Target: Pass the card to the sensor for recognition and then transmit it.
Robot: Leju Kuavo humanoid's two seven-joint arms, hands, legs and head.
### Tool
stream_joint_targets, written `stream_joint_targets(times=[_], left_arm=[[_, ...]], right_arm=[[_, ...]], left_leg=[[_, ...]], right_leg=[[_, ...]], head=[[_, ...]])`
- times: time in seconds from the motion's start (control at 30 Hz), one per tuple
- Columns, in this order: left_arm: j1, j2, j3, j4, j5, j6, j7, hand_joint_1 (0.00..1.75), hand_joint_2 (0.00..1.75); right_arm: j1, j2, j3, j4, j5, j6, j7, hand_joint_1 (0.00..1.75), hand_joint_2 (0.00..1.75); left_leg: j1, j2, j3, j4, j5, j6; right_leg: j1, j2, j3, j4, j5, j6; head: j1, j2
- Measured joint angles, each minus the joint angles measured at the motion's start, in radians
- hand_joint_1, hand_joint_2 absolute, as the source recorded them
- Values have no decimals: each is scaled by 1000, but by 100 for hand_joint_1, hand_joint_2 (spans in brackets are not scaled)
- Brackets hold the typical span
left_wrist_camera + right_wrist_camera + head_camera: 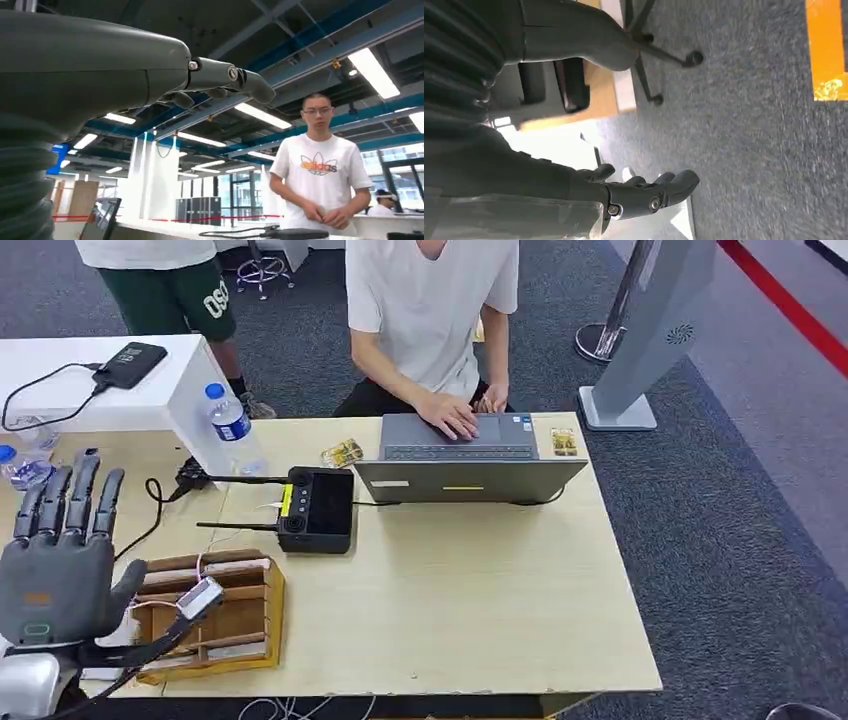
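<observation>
My left hand (pixel 55 560) is raised over the table's left end, fingers straight, apart and pointing away from me, with nothing in it. In the left wrist view the same hand (pixel 125 70) is bare against the ceiling. A small whitish card-like piece (pixel 200 597) sits over the wooden box (pixel 250 630), just right of the thumb; I cannot tell if it touches the hand. The black sensor box (pixel 318 508) with two antennas lies mid-table. My right hand (pixel 589 185) hangs over grey carpet with loosely bent fingers (pixel 664 187), holding nothing.
A person sits behind the table typing on a grey laptop (pixel 470 455). A water bottle (pixel 232 425) and cables lie near the sensor box. Two yellow packets (pixel 342 452) flank the laptop. A second person (pixel 320 180) stands by a white side table (pixel 90 380).
</observation>
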State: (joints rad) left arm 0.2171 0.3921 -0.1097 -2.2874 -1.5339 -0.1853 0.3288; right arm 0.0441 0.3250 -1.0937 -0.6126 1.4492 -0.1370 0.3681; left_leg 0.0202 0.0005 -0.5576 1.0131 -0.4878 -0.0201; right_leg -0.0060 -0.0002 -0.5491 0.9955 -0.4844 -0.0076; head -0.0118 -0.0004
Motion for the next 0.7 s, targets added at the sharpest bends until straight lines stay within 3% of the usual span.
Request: stream_joint_targets(times=[0.07,0.2,0.33,0.43,0.53,0.7], left_arm=[[81,-38,68,-36,0,33,-55,0,175],[213,-155,209,-87,0,93,-190,0,175],[251,-338,378,-128,0,129,-428,0,175],[218,-501,561,-142,1,132,-614,0,175],[186,-599,708,-143,3,128,-664,0,175],[105,-675,920,-127,17,102,-660,0,175]], right_arm=[[0,0,0,2,-23,-6,8,0,175],[-1,0,0,8,-59,-22,18,0,175],[-1,0,11,9,-111,-31,42,0,175],[-3,-1,36,9,-157,-34,62,0,175],[-5,-2,59,9,-177,-34,70,0,175],[-9,-5,99,4,-217,-29,84,0,175]], left_leg=[[0,0,0,0,0,-1],[0,0,0,0,-2,2],[0,-1,0,0,-2,2],[-1,-1,0,1,-2,2],[0,-1,1,1,-2,2],[0,-1,2,1,-2,2]], right_leg=[[0,0,0,0,0,0],[0,-1,0,0,-1,1],[0,-1,1,0,-1,1],[0,-1,1,0,-1,1],[0,-1,1,0,-1,1],[0,-1,1,0,-1,1]], head=[[0,0],[0,0],[0,0],[0,0],[0,0],[0,0]])
